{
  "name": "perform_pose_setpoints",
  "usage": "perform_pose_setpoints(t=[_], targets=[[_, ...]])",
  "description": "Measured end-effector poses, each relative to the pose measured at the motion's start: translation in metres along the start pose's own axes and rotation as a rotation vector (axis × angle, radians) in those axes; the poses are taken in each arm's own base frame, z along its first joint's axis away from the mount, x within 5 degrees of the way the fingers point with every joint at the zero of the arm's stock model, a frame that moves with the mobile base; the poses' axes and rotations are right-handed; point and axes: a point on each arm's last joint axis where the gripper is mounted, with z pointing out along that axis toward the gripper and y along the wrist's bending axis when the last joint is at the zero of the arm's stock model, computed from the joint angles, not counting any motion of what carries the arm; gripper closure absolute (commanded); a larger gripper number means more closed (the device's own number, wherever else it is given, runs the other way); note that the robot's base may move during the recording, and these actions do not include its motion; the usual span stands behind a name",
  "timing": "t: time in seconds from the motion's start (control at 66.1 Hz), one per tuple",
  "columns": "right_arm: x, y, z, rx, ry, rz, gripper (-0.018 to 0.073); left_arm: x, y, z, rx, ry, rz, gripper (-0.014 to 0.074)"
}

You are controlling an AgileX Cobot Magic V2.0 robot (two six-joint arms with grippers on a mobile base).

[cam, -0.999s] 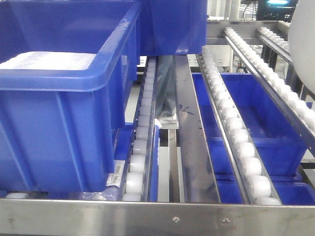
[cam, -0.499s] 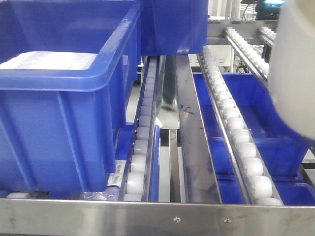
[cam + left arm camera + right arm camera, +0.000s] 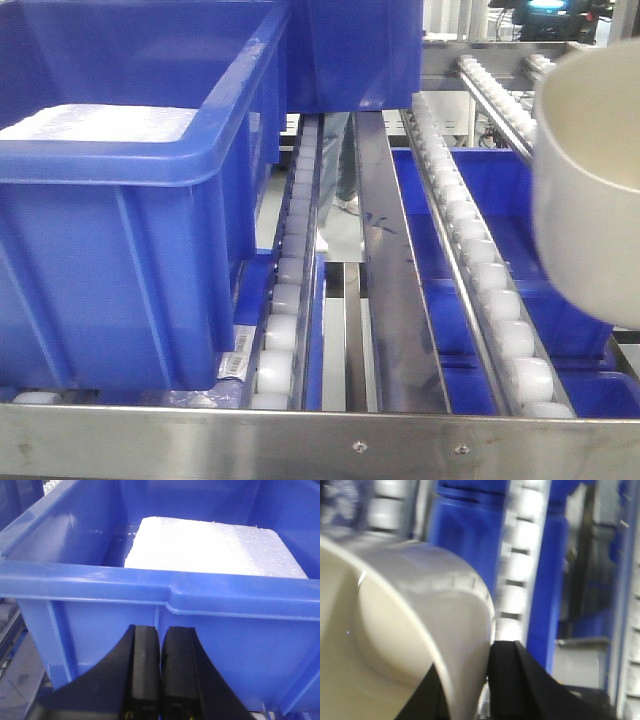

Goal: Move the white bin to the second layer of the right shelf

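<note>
Right end effector (image 3: 487, 690) is clamped on rim of glossy cream-white plastic tub (image 3: 590, 190) | tub is held above steel roller-lane shelf (image 3: 470, 255) | left end effector (image 3: 161, 680) is closed, empty, facing blue plastic crate (image 3: 150, 595).

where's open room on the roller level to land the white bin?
Free: the right lane between the two roller rows, behind the front rail. The white bin, in the right hand, hangs above it. Crowded: the left lane, filled by the blue crate.
</note>
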Motion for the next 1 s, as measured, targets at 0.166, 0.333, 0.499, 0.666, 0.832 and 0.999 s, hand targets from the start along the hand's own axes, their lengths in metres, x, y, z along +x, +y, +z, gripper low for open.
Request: perform_pose_setpoints(t=[0.166, 0.333, 0.499, 0.666, 0.832, 0.999], targets=[[0.000, -0.004, 0.010, -0.001, 0.037, 0.053, 0.0507, 0.000, 0.000, 0.000, 0.000, 0.000, 0.000, 0.0512], [0.001, -0.002, 0.023, -0.002, 0.080, 0.056, 0.0507, 0.000, 0.000, 0.000, 0.000, 0.000, 0.000, 0.0512], [0.006, -0.001, 0.039, 0.000, 0.126, 0.051, 0.0507, 0.000, 0.000, 0.000, 0.000, 0.000, 0.000, 0.0512], [0.016, 0.000, 0.048, 0.001, 0.159, 0.047, 0.0507, 0.000, 0.000, 0.000, 0.000, 0.000, 0.000, 0.0512], [0.021, 0.000, 0.051, -0.002, 0.156, 0.046, 0.0507, 0.000, 0.000, 0.000, 0.000, 0.000, 0.000, 0.0512], [0.026, -0.002, 0.054, 0.001, 0.162, 0.048, 0.0507, 0.000, 0.000, 0.000, 0.000, 0.000, 0.000, 0.0512]])
